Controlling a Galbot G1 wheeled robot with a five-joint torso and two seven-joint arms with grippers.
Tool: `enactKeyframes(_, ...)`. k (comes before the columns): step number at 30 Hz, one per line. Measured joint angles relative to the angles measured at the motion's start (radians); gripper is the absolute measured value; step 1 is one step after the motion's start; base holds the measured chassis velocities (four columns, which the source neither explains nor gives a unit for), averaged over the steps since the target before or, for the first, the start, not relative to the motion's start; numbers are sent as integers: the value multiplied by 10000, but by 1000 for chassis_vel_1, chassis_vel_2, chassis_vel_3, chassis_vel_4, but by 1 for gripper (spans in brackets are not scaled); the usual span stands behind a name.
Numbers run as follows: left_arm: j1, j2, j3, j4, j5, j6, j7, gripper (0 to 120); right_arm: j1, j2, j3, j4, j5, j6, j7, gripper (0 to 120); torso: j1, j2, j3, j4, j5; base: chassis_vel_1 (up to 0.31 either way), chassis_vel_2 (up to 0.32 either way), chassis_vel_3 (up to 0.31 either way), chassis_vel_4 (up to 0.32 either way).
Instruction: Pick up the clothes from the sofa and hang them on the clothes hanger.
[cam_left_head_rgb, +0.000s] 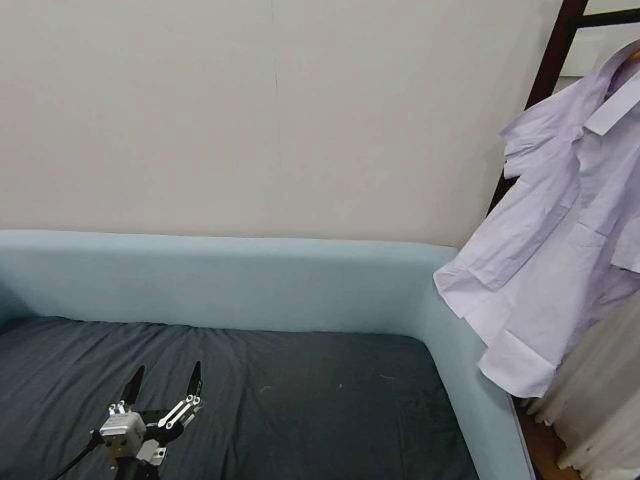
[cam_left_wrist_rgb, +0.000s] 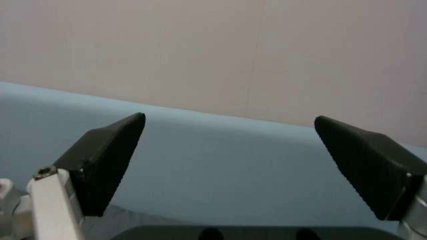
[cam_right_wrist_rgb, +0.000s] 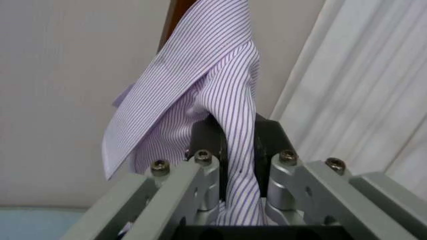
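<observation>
Over dark sofa cushion (cam_left_head_rgb: 320, 400), left tool (cam_left_head_rgb: 168, 367) spread; striped lilac shirt (cam_right_wrist_rgb: 200, 85) pinched tight in right tool (cam_right_wrist_rgb: 235, 134).

The head camera looks down over the sofa (cam_left_head_rgb: 230, 285). The left wrist's faces the same sofa, nearer; the right wrist's looks closely up the shirt (cam_right_wrist_rgb: 200, 90).

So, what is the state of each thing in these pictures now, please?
shirt: hanging unfolded past the end of the sofa, off the seat.
right gripper: shut on the shirt.
left gripper: open, holding nothing, above the sofa seat.
</observation>
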Motion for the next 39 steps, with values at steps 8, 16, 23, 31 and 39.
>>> enactKeyframes(8,0,-1,0,0,0,0,-2,100,1953,1485,-1931,-1435,-482,2,40,8,2,0,2,9,-14,0,0,0,0)
enactKeyframes(16,-1,0,0,0,0,1,-3,100,2907,2932,-2650,-3446,-981,9,35,8,2,-1,2,0,-3,0,0,0,0)
enactKeyframes(23,-1,0,0,1,-1,1,-4,100,3381,3798,-2633,-4997,-1295,28,28,8,2,0,0,1,-3,0,0,0,0)
enactKeyframes(31,-1,0,0,1,0,0,-5,100,3556,4770,-2122,-6609,-1300,56,167,8,2,-1,1,7,-4,0,0,0,0)
enactKeyframes(39,-1,0,0,0,0,0,-5,100,3430,5383,-1447,-7342,-1211,312,441,8,2,-1,0,5,-7,0,0,0,0)
